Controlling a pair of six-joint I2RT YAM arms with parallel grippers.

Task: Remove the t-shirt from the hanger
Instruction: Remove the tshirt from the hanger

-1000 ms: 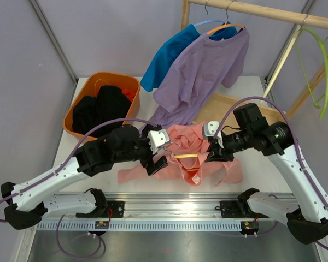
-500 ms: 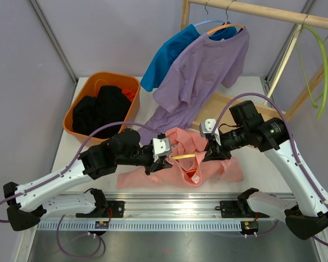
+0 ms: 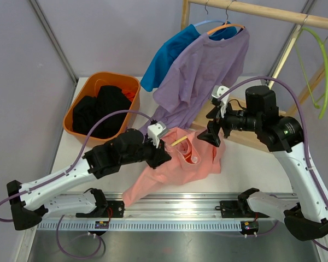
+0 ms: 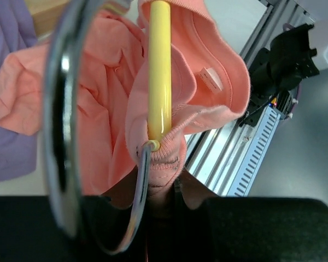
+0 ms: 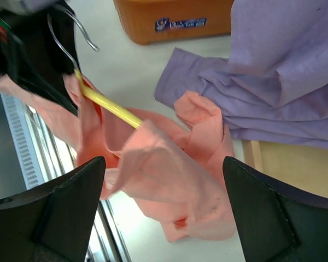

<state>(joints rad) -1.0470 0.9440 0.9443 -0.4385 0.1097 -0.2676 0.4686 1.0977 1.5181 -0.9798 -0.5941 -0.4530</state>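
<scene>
A pink t-shirt [image 3: 177,172] hangs in a bunch from my left gripper [image 3: 163,148], its lower part trailing on the table. The yellow hanger [image 3: 179,141] sticks out of the neck opening. In the left wrist view the hanger [image 4: 158,65] and its metal hook [image 4: 63,136] run up from my left gripper [image 4: 169,191], which is shut on the pink collar [image 4: 164,164] right where the wire meets the bar. My right gripper [image 3: 208,134] hovers open above the shirt's right side, holding nothing. In its own view my right gripper [image 5: 163,161] has its jaws spread wide over the t-shirt [image 5: 169,180] and the hanger [image 5: 106,103].
An orange bin [image 3: 76,106] of dark clothes stands at the back left. A purple shirt [image 3: 202,71] and a blue one [image 3: 167,54] hang from the wooden rail [image 3: 262,11]; the purple hem drapes onto the table beside the pink shirt. A green hanger [image 3: 323,65] hangs at the right.
My left gripper shut on the collar and moved down a little. My right gripper opened, let go of the shirt and rose toward the back right.
</scene>
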